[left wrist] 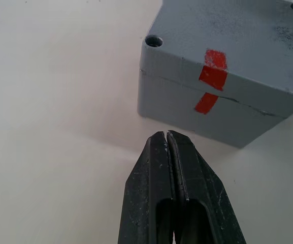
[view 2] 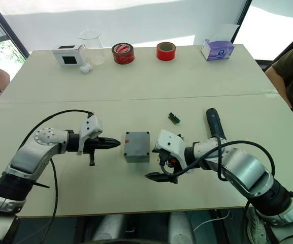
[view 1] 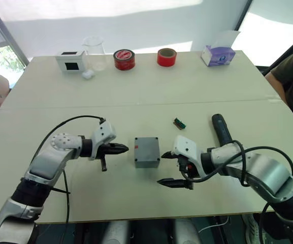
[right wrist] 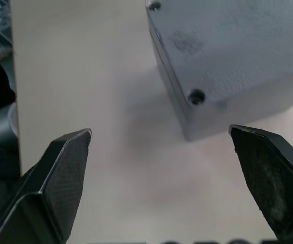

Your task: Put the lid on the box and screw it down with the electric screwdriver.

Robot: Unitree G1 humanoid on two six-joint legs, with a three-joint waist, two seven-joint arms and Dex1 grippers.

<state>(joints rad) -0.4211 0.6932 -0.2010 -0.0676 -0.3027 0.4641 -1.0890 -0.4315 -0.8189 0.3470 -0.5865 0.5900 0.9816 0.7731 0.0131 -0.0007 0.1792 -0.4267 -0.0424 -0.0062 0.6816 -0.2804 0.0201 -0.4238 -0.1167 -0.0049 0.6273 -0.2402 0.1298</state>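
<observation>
Lid, the shallow grey plastic cover [left wrist: 227,46], looks seated on the deep grey plastic box [left wrist: 207,109]; left gripper [view 1: 122,149] pinched empty, right gripper [view 1: 171,169] wide, so next is grabbing the black cylindrical electric screwdriver [view 1: 221,128].

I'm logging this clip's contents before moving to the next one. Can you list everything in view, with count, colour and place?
Box: one, grey, lid already on it, red mark on its side; table centre, between the grippers.
Electric screwdriver: one, black; lying right of the box, behind the right arm.
Small green part: one; between box and screwdriver.
Tape rolls: two, red; far edge.
White box with black screen: one; far left.
Clear beaker: one; beside the white box.
Tissue box: one, purple; far right.
Table: one, pale.
People: one at each side edge.
Left gripper: black, shut, left of the box.
Right gripper: black, open, right of the box.
</observation>
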